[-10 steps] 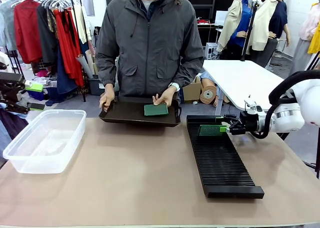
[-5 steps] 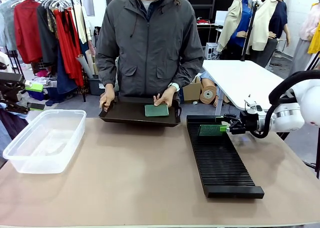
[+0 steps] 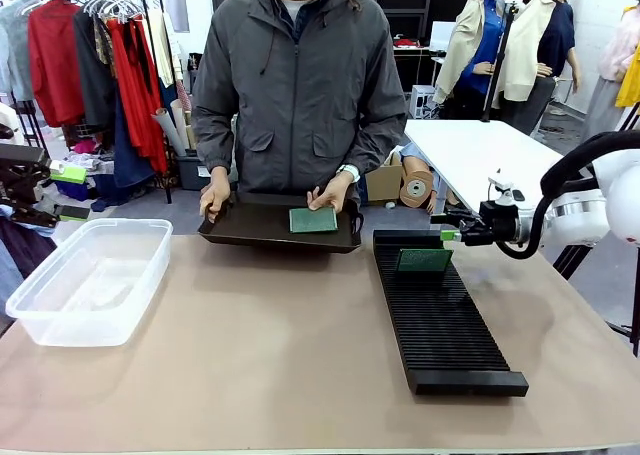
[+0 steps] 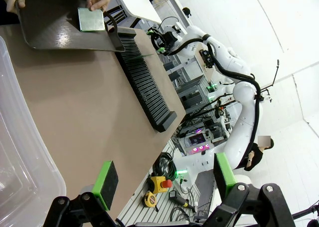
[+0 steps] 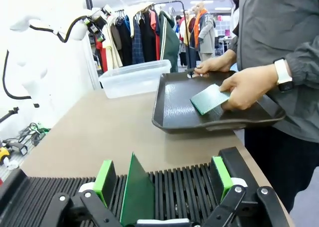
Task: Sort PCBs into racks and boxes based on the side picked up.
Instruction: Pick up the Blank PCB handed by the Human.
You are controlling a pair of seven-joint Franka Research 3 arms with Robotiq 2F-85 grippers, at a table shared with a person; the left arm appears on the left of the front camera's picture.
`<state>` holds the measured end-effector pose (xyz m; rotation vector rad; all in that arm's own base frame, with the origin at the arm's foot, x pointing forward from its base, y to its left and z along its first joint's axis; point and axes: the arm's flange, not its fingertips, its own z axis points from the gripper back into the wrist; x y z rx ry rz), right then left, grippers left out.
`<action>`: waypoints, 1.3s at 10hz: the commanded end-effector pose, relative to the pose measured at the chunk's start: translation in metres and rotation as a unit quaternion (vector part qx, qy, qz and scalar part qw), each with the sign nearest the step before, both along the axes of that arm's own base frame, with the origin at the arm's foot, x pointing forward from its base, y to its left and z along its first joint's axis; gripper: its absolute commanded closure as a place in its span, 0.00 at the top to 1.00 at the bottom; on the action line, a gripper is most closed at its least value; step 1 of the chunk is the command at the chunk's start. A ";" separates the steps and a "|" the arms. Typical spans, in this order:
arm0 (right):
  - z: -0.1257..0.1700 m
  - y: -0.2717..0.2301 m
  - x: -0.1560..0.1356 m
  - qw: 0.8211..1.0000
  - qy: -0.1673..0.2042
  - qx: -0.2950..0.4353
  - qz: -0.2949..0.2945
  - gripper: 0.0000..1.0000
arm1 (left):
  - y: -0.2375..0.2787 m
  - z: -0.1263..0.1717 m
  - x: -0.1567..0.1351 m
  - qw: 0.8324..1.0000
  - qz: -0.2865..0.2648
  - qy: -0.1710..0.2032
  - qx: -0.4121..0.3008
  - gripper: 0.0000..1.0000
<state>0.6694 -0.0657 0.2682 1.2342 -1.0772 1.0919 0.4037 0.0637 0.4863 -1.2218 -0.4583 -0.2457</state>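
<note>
One green PCB [image 3: 424, 260] stands on edge in a slot at the far end of the long black rack [image 3: 440, 315]. My right gripper [image 3: 455, 234] hovers open just above and to the right of it. In the right wrist view that PCB [image 5: 137, 191] rises between my open fingers [image 5: 103, 179], touching neither pad. A second PCB [image 3: 313, 220], lighter face up, lies in the shallow black tray [image 3: 250, 237] under the person's hand [image 3: 330, 195]. The clear box [image 3: 90, 280] sits at the table's left. My left gripper [image 4: 164, 179] is open and holds nothing, high above the table beside the box [image 4: 20, 152].
The person stands at the far edge, holding the tray with one hand, the other on the PCB in it. A bare brown tabletop [image 3: 270, 345] lies between box and rack. A clothes rail [image 3: 90, 55] and a white table [image 3: 490, 155] stand behind.
My right gripper has risen away from the PCB, which stays standing in the rack. The person's hand has nudged the tray's PCB slightly.
</note>
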 end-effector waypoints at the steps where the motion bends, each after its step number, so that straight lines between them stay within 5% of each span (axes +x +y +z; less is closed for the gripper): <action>1: 0.023 0.000 -0.012 0.999 0.042 0.011 0.003 1.00 | 0.000 0.002 -0.002 1.000 -0.002 0.002 0.000 1.00; 6: 0.084 0.003 -0.081 0.985 0.167 -0.023 0.037 1.00 | 0.000 0.002 -0.002 1.000 -0.002 0.002 0.000 1.00; 11: 0.109 0.015 -0.125 0.923 0.379 -0.042 0.051 1.00 | 0.000 0.002 -0.002 1.000 -0.002 0.002 0.000 1.00; 13: 0.119 0.024 -0.144 0.908 0.414 -0.040 0.055 1.00 | 0.000 0.002 -0.002 1.000 -0.002 0.002 0.000 1.00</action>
